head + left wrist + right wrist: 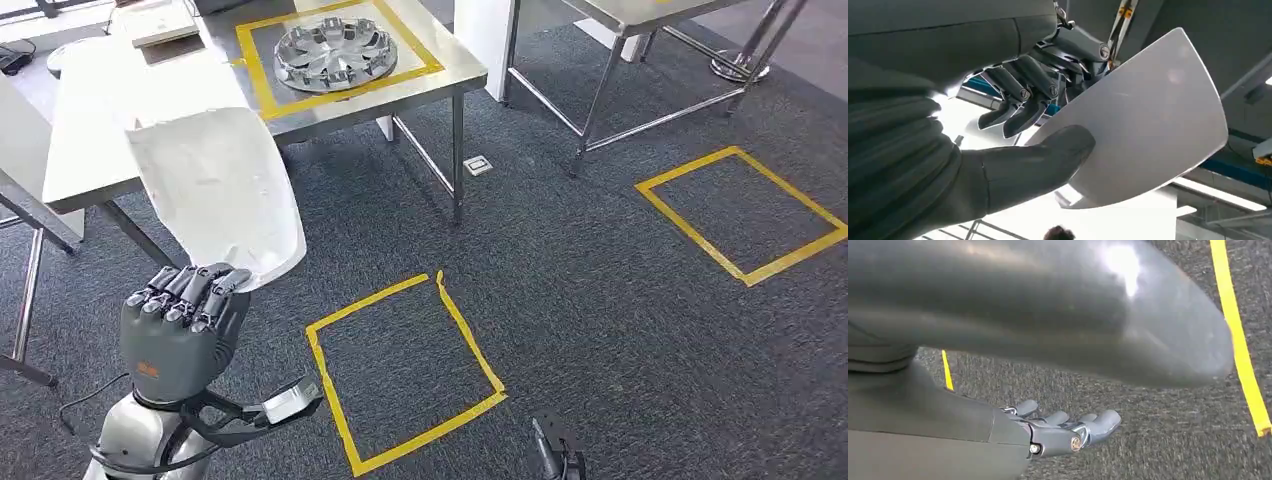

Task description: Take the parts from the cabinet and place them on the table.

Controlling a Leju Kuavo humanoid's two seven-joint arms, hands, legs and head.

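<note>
My left hand (183,318) grips the lower edge of a curved white panel part (222,192), which stands up above the floor in front of the steel table (90,150). In the left wrist view the thumb (1048,155) presses on the white panel (1153,120) with the dark fingers (1018,105) curled behind it. A silver wheel cover (335,52) lies on the table inside a yellow tape square. My right hand (1063,430) hangs over the carpet, fingers loosely apart and holding nothing.
A yellow tape square (400,370) marks the dark carpet just ahead of me, and another (745,210) lies at the right. A second steel table (640,60) stands at the back right. A flat board (165,22) lies on the near table's far end.
</note>
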